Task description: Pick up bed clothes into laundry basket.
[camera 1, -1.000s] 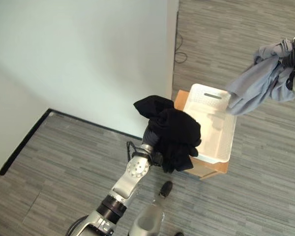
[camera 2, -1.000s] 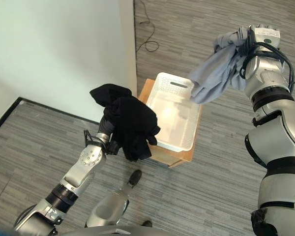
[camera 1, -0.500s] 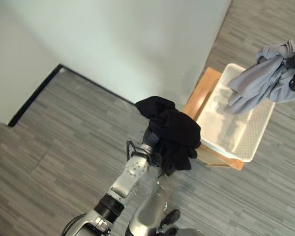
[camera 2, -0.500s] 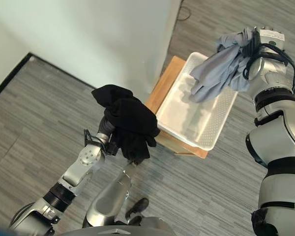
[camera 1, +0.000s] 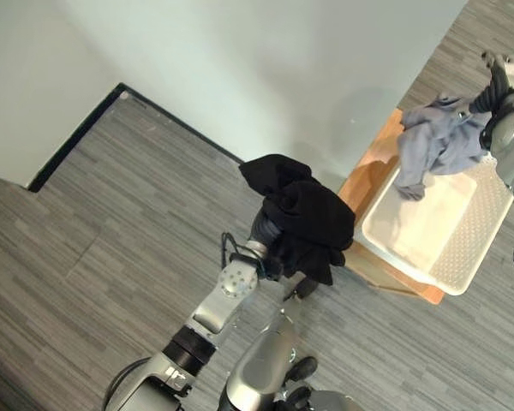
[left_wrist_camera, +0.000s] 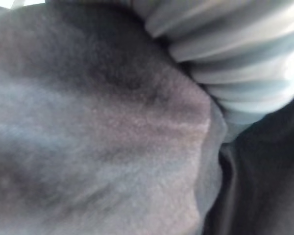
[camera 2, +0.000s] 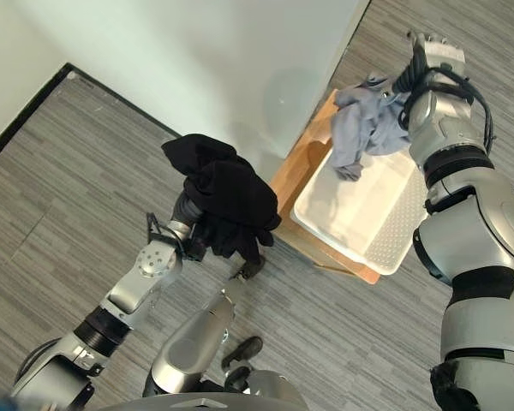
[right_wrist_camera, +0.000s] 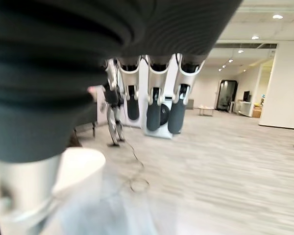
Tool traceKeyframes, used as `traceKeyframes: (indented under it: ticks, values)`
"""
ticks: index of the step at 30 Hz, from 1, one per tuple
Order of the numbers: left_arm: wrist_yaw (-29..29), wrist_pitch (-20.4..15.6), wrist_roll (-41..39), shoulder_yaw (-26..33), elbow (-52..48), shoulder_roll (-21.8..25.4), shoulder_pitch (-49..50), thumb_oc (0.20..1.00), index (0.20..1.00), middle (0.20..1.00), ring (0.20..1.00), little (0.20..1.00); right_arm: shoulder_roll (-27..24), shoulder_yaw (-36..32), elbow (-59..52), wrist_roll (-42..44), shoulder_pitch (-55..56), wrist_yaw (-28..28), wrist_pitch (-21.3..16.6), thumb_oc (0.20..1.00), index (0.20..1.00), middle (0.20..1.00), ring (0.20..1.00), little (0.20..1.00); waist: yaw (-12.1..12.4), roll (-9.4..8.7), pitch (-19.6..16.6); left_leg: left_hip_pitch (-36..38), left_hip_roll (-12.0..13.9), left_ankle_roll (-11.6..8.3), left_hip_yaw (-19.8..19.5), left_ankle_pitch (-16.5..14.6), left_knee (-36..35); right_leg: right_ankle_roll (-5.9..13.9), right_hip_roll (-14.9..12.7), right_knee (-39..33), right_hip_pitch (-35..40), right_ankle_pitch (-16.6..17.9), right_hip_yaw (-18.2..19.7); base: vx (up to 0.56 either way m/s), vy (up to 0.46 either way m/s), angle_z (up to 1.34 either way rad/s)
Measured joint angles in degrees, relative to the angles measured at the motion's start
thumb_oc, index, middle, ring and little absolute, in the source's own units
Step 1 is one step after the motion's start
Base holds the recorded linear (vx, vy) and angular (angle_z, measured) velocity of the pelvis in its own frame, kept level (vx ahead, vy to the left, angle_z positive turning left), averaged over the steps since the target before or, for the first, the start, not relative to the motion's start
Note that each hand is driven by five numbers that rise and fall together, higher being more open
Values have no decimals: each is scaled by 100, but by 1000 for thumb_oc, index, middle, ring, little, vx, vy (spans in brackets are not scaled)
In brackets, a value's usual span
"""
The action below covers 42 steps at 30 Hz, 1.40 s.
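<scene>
A black garment is bunched over my left hand, held up in the air just left of the basket; the fingers curl against the dark cloth. The white laundry basket sits on a low wooden stand. A grey garment hangs over the basket's far end, its lower tip above the basket floor. My right hand is raised right above it, and its fingers are straight and open, holding nothing.
A large pale wall with a black base strip runs along the left and behind the stand. Grey plank floor lies open to the left and in front of the basket.
The camera has turned, shifting the whole scene. My right hand has come over the basket and let go of the grey garment, which hangs lower. The left hand still holds the black garment.
</scene>
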Motion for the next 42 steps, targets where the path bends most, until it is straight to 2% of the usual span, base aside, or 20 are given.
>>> traceKeyframes:
  ticks: [1, 4, 5, 6, 7, 9, 10, 11, 12, 13, 14, 15, 18, 20, 21, 28, 30, 33, 37, 42]
  values:
    - [1, 0, 0, 48, -2, 32, 6, 200, 200, 200, 200, 200, -77, -15, -63, 15, 61, -3, 8, 1000, 1000, 1000, 1000, 1000, -10, 4, -2, 96, -24, 25, 46, -20, 0, 19, -38, 0, 82, -12, 24, 55, 43, -18]
    - [39, 3, -36, 119, -238, 105, 59, 200, 200, 200, 200, 200, -328, -918, -652, 175, 641, -113, -18, 1000, 1000, 1000, 1000, 1000, -162, 150, -36, 315, -61, 80, 217, -62, -1, 47, -123, 1, 276, -19, 107, 42, 57, -8]
    - [37, 3, -106, 154, -499, 157, 57, 200, 200, 200, 200, 200, -451, -1254, -1025, 210, 1094, -168, -25, 1000, 1000, 1000, 1000, 1000, -298, 287, -80, 358, -62, 81, 284, -62, -1, 38, -138, -1, 333, -1, 164, 52, 65, -11]
    - [41, -8, -107, 178, -617, 110, 52, 200, 200, 200, 200, 200, -479, -1366, -1178, 212, 1311, -168, -20, 1000, 1000, 1000, 1000, 1000, -323, 351, -107, 360, -49, 80, 355, -63, -1, 51, -132, 4, 351, 10, 167, 53, 48, -12]
    - [37, -11, -105, 256, -882, 98, 51, 200, 200, 200, 200, 200, -531, -1628, -1561, 211, 1969, -159, 11, 1000, 1000, 1000, 1000, 1000, -448, 517, -184, 379, -14, 77, 521, -66, -2, 47, -142, -10, 383, 50, 190, 45, 37, -10]
    - [40, -39, -90, 279, -1047, 72, 21, 200, 200, 200, 200, 200, -516, -1794, -1645, 210, 2644, -136, 11, 1000, 1000, 1000, 1000, 1000, -589, 708, -273, 415, -10, 46, 602, -95, -3, 13, -150, -37, 424, 86, 189, 48, 46, -1]
    - [41, -36, -73, 278, -1176, 89, -8, 200, 200, 200, 200, 200, -398, -2224, -1732, 207, 3214, -150, -53, 1000, 1000, 1000, 1000, 1000, -609, 725, -283, 433, 3, -80, 839, -305, -2, -31, -199, -67, 466, 113, 174, 53, 39, 13]
    - [67, -64, -72, 305, -1306, 88, -109, 200, 200, 200, 200, 200, -57, -2460, -1455, 209, 4016, -116, -67, 1000, 1000, 1000, 1000, 1000, -669, 656, -272, 357, -66, -176, 1302, -517, 356, 30, -578, -17, 524, 90, 156, 45, 33, -8]
    - [71, -97, -72, 296, -1314, 64, -89, 200, 200, 200, 200, 200, 124, -2396, -1259, 213, 4308, -5, -17, 1000, 1000, 1000, 1000, 1000, -587, 790, -334, 337, -3, 41, 1227, -457, 826, 118, -599, 182, 497, 11, 216, 33, 38, -38]
    - [56, -103, -52, 261, -1332, 61, -74, 200, 200, 200, 200, 200, 282, -2207, -1027, 201, 4632, 64, 9, 1000, 1000, 1000, 1000, 1000, -573, 947, -456, 498, -14, 238, 1077, -598, 695, 147, -594, 319, 454, 1, 307, 25, 37, -39]
    - [31, -103, 40, 249, -1386, 47, -111, 200, 200, 200, 200, 200, 475, -2164, -722, 197, 4901, 127, -13, 1000, 1000, 1000, 1000, 1000, -644, 991, -584, 580, -48, 220, 1043, -543, 497, 169, -637, 278, 478, -14, 309, 17, 17, -17]
    - [15, -112, 89, 230, -1526, 23, -176, 200, 200, 200, 200, 200, 715, -2210, -483, 190, 5131, 15, -167, 1000, 1000, 1000, 1000, 1000, -739, 1027, -619, 713, -61, 345, 1011, -390, 277, 225, -651, 211, 543, 25, 310, 28, 28, 8]
    - [-72, -140, 152, -33, -1696, -49, -721, 200, 200, 200, 200, 200, 1172, -2286, -311, 140, 5388, 58, -218, 1000, 1000, 1000, 1000, 1000, -864, 980, -710, 887, -53, 343, 953, -272, 6, 258, -592, 30, 670, 49, 301, 31, 25, 9]
    - [-74, -148, 358, -141, -1707, -111, -1020, 200, 200, 200, 200, 200, 1283, -2197, -362, 141, 5550, 242, -216, 1000, 1000, 1000, 1000, 1000, -940, 895, -839, 900, -15, 324, 959, -284, 3, 259, -564, 0, 681, 54, 312, 0, 0, 0]
    - [-76, -156, 391, -184, -1762, -106, -1079, 200, 200, 200, 200, 200, 1322, -2233, -407, 141, 5601, 272, -227, 1000, 1000, 1000, 1000, 1000, -903, 886, -878, 903, -7, 324, 954, -284, 3, 259, -550, -4, 699, 53, 311, 0, 0, 0]
    - [91, -175, 1071, -443, -1771, -241, -1715, 200, 200, 200, 200, 200, 1715, -2154, -626, 144, 6056, 329, -272, 1000, 1000, 1000, 1000, 1000, -1146, 737, -1047, 1029, 93, 319, 894, -286, 2, 213, -466, 71, 787, 25, 337, 8, -3, 2]
    - [297, -167, 1451, -620, -1252, -605, -2186, 200, 200, 200, 200, 200, 1845, -1939, -759, 140, 6198, 457, -272, 1000, 1000, 1000, 1000, 1000, -1261, 668, -1118, 1078, 165, 273, 988, -321, 1, 189, -428, 89, 772, 11, 471, 12, -25, -25]
    - [420, -137, 1696, -647, -787, -638, -2518, 200, 200, 200, 200, 200, 1846, -1744, -932, 139, 6217, 553, -259, 1000, 1000, 1000, 1000, 1000, -1448, 647, -1130, 1065, 219, 259, 1004, -309, 1, 163, -391, 93, 752, 1, 501, 21, -13, -11]
    - [610, -99, 1923, -582, -742, -534, -2642, 200, 200, 200, 200, 200, 1503, -1600, -1357, -44, 6070, 767, -158, 1000, 1000, 1000, 1000, 1000, -1498, 673, -1158, 1021, 250, 244, 1117, -301, 2, 149, -429, 104, 678, 10, 607, 11, 24, -13]
    - [922, -23, 1937, -396, -743, -483, -2663, 200, 200, 200, 200, 200, 231, -1682, -1818, -75, 4574, 552, -101, 1000, 1000, 1000, 1000, 1000, -1523, 744, -1188, 992, 242, 283, 1198, -273, 0, 156, -473, 95, 617, 31, 722, 18, 15, -11]
